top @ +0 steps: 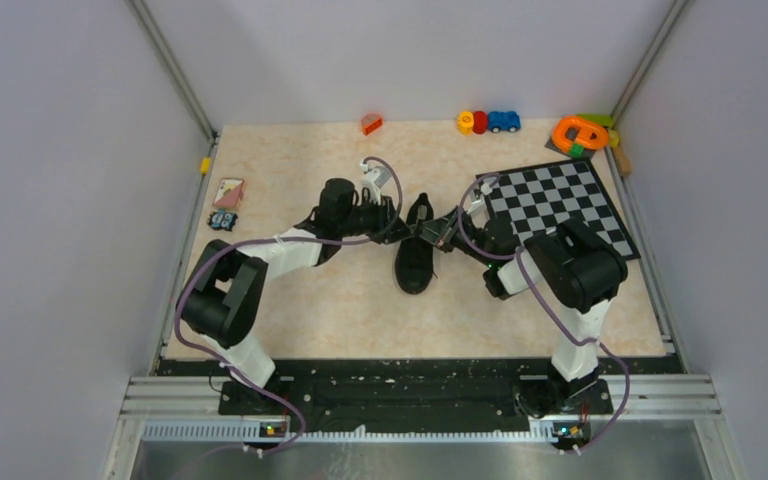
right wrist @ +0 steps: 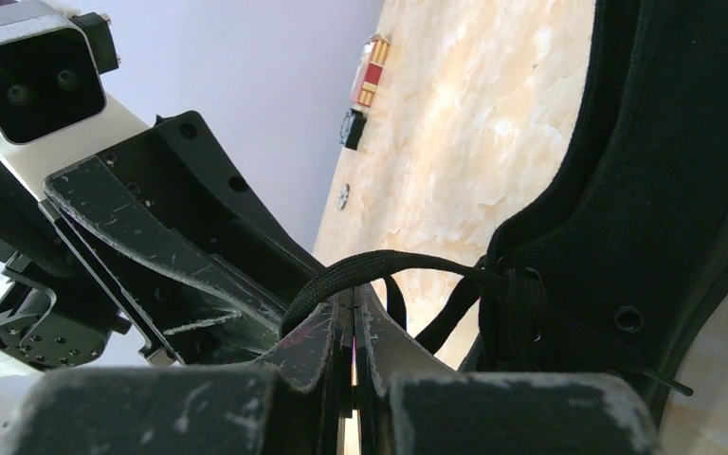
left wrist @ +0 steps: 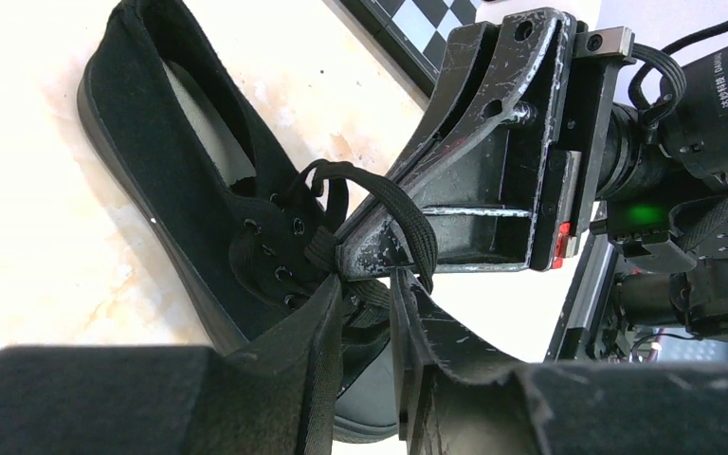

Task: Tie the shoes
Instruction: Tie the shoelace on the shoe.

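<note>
A black low-top sneaker (top: 415, 262) lies mid-table, its opening towards the back. It shows in the left wrist view (left wrist: 199, 180) and the right wrist view (right wrist: 645, 190). Both grippers meet over its laces. My right gripper (top: 440, 235) is shut, with a black lace loop (right wrist: 389, 261) pinched at and draped over its tips (right wrist: 353, 289). The left wrist view shows that loop (left wrist: 417, 223) round the right gripper's tip (left wrist: 360, 258). My left gripper (top: 400, 215) is part open at the bunched lace by the eyelets.
A chessboard (top: 560, 205) lies just right of the shoe, under the right arm. Small toys stand along the back edge: an orange block (top: 371, 124), toy cars (top: 488, 122) and an orange ring (top: 580, 132). A card (top: 228, 192) lies at the left edge.
</note>
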`<act>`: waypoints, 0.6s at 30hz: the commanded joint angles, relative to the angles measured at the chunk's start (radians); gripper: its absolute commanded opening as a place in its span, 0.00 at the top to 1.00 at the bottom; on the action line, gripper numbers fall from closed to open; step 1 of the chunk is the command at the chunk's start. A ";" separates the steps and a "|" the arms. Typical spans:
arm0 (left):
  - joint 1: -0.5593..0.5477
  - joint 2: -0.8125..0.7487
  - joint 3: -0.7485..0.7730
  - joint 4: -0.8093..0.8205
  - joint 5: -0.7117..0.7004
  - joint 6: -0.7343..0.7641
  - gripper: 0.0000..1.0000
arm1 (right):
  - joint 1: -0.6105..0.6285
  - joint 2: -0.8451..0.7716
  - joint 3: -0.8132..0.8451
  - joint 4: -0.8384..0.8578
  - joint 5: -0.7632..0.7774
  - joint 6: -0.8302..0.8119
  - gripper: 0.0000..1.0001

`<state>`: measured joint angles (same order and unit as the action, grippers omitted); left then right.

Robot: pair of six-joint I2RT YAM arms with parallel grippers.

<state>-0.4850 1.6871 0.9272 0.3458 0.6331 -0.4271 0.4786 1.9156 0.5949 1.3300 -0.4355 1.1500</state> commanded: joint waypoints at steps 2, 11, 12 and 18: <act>-0.004 -0.012 -0.044 0.093 0.027 -0.026 0.66 | 0.008 0.010 0.015 0.110 -0.024 0.014 1.00; 0.016 -0.045 -0.100 0.141 0.010 -0.048 0.70 | 0.007 0.013 0.023 0.109 -0.024 0.017 1.00; 0.022 -0.041 -0.100 0.149 0.020 -0.052 0.70 | 0.006 0.013 0.024 0.109 -0.025 0.017 1.00; 0.027 -0.026 -0.095 0.222 0.085 -0.078 0.62 | 0.007 0.016 0.023 0.115 -0.025 0.020 1.00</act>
<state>-0.4637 1.6867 0.8330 0.4515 0.6632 -0.4816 0.4797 1.9217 0.5964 1.3659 -0.4477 1.1721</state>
